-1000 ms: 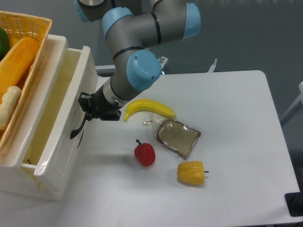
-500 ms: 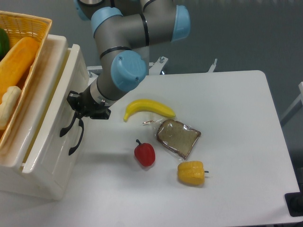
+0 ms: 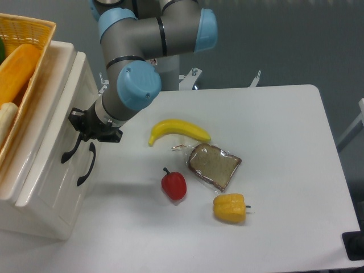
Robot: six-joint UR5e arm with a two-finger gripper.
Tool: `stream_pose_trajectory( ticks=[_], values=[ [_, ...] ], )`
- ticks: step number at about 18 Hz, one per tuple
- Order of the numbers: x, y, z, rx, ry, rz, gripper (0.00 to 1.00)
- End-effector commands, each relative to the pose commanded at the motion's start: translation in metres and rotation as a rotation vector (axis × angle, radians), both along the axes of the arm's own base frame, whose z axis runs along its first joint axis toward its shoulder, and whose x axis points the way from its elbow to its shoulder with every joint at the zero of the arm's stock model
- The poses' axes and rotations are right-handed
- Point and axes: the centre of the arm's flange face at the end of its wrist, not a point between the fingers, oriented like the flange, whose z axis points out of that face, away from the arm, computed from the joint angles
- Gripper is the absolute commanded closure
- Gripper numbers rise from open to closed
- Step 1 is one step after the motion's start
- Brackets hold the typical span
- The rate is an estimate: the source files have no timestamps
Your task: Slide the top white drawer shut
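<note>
The top white drawer sits pushed into the white cabinet at the left, its front nearly flush with the cabinet face. Its curved black handle hangs just above the lower drawer's black handle. My gripper presses against the upper drawer front right at that handle. The fingers are dark and bunched against the front, so I cannot make out whether they are open or shut.
A yellow wicker basket with produce rests on the cabinet top. On the table lie a banana, a bagged bread slice, a red pepper and a yellow pepper.
The arm has moved left, and the top drawer has slid with it from partly open to almost fully into the cabinet. The cabinet and basket have also shifted slightly left.
</note>
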Motion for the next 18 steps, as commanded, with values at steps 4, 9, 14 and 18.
stream_pose_trajectory(
  ticks=[4,9,14,18],
  values=[
    [-0.021,-0.007,0.002,-0.004,0.022,0.023,0.69],
    [-0.079,-0.035,0.007,-0.029,0.086,0.101,0.54],
    [-0.148,-0.068,0.02,-0.033,0.168,0.204,0.5],
    [-0.194,-0.095,0.029,-0.012,0.254,0.284,0.38]
  ],
)
